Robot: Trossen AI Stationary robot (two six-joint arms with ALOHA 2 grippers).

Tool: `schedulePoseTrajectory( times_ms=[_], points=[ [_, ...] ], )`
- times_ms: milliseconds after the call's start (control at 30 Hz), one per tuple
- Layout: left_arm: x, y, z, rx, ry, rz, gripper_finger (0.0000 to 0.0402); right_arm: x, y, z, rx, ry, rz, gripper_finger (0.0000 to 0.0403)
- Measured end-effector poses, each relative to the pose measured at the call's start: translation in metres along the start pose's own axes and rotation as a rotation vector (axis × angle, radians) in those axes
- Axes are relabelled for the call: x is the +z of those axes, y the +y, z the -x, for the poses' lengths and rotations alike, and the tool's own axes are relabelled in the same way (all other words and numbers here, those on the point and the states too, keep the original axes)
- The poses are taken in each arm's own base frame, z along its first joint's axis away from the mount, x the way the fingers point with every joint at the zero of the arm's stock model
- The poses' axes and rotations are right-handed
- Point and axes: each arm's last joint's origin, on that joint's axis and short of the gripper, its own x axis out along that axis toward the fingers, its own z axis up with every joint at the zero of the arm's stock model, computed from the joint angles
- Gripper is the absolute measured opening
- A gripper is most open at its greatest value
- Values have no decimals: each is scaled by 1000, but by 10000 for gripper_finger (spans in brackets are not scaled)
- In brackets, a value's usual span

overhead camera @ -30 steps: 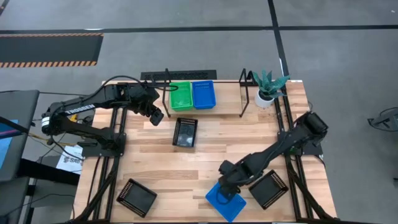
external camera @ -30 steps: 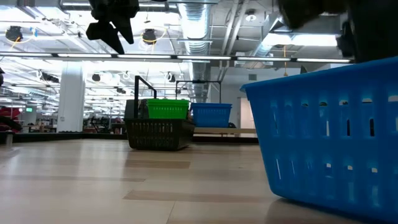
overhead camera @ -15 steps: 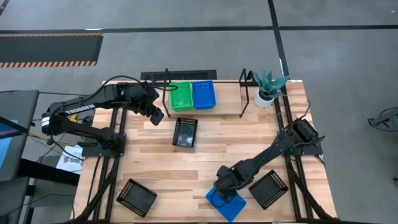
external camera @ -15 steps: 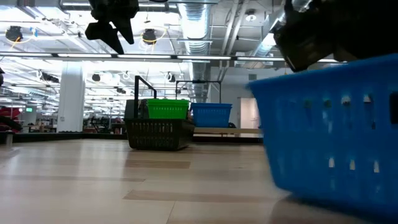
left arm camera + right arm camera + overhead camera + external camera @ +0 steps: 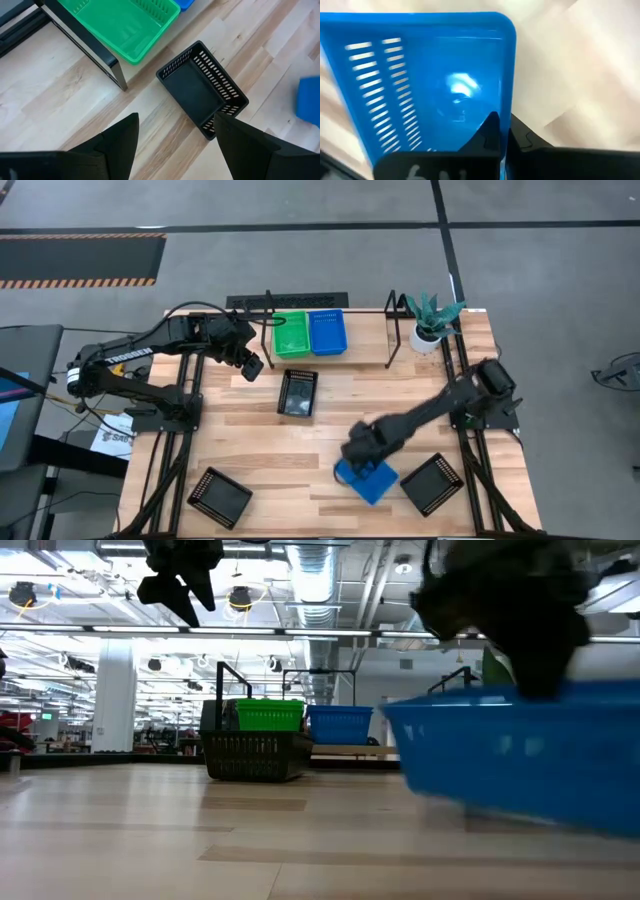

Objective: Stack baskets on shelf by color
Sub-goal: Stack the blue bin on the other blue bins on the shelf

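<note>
**Right arm has blue basket by the rim, off the table**

Step in hand, as I read it: carry the loose blue basket (image 5: 366, 479) over to the shelf (image 5: 330, 310) and drop it onto the blue one already there (image 5: 327, 332). Doing it well means keeping the basket level, since the grip is on one wall only and the low view shows it tilted, far end hanging lower. Go slow, clear the black basket (image 5: 297, 392) mid-table, approach the shelf from above, line up the long sides w/ the shelved blue basket before lowering so it nests instead of catching a rim. Don't knock the green basket (image 5: 290, 333) just beside it.

Right gripper (image 5: 496, 131) is clamped on the blue basket's wall near a corner: one finger inside, one outside, rim pinched between them. The rest of the basket stretches away from the fingers, unsupported. In the low view its underside looks clear of the tabletop (image 5: 250, 445).

Left gripper (image 5: 172, 135) hovers near the shelf's left end, fingers spread wide, holding nothing; the black basket sits on the wood below and ahead of it, not touched.

Two more black baskets lie at the table's front, one left (image 5: 219, 496), one right (image 5: 432, 483), the right one just beside the lifted blue basket. A potted plant (image 5: 430, 320) stands at the back right corner.
</note>
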Motion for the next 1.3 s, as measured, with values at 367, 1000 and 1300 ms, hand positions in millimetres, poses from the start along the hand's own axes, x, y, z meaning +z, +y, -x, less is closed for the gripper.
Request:
schedulePoseTrajectory(
  times_ms=[367, 1000, 1300],
  points=[
    [1, 1, 0, 41, -24, 16, 244, 92, -99, 112, 274, -382, -292, 8],
    [1, 2, 0, 65, -44, 120, 244, 248, -230, 172, 292, -751, -450, 13],
    [1, 2, 0, 65, -45, 138, 244, 271, -237, 153, 260, -642, -430, 14]
  ],
)
